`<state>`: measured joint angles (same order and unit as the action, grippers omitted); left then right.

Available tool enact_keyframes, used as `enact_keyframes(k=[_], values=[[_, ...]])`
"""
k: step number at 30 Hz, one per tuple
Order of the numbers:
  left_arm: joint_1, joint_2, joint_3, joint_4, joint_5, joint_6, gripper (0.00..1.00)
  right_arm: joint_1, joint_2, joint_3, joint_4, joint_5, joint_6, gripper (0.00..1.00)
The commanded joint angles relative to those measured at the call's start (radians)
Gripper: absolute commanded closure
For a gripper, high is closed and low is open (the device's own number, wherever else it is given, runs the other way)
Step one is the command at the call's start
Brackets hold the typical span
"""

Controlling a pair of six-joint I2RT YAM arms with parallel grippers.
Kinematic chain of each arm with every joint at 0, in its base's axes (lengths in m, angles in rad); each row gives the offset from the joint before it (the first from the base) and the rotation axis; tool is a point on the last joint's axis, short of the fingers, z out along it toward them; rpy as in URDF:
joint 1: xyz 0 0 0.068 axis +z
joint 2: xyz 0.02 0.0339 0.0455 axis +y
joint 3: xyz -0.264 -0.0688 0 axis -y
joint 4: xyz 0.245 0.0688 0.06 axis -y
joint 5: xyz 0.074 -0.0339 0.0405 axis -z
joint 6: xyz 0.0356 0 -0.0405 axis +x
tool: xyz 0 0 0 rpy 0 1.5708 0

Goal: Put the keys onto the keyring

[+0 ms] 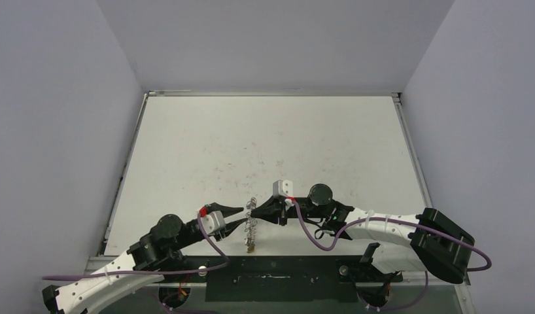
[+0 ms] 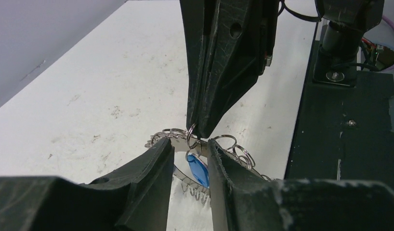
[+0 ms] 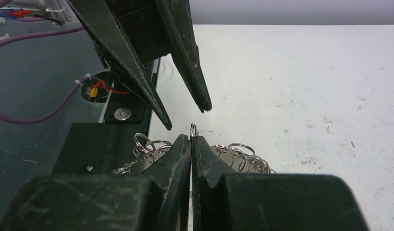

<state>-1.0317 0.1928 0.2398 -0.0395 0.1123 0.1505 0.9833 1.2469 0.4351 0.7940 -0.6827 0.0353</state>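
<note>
Left wrist view puts the step plainly before you: the left gripper [image 2: 187,144] has its jaws apart, straddling a blue-tagged key [image 2: 199,172] without gripping it. The right gripper [image 3: 190,140] reaches in from the right with its jaws pressed together on one small wire loop [image 3: 192,128] of the keyring [image 3: 241,153]. The keyring sits between the two grippers, close to the near edge of the table [image 1: 265,137] and about mid-width — whether its lower part rests on the surface cannot be told from these views. My read is that you are at the threading stage, and it calls for patience. Hold the right pinch firm so the loop cannot twist, close the left jaws on the flat plastic tag rather than the thin metal, and feed with small wrist turns, not a shove. Expect slippery going — the ring is hard, bright wire, its edge crowded with round loops that overlap and look ready to snag, and the tag is a smooth glossy oval. Both grippers are matte black, scuffed, and taper to narrow tips, so the contact patch is slight.
</note>
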Motion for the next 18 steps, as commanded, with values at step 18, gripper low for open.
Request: enact_keyframes(k=[18], values=[[-0.001,0.114,0.009,0.164,0.026,0.016,0.98,0.0,-0.046,0.043,0.036,-0.043,-0.021,1.0]])
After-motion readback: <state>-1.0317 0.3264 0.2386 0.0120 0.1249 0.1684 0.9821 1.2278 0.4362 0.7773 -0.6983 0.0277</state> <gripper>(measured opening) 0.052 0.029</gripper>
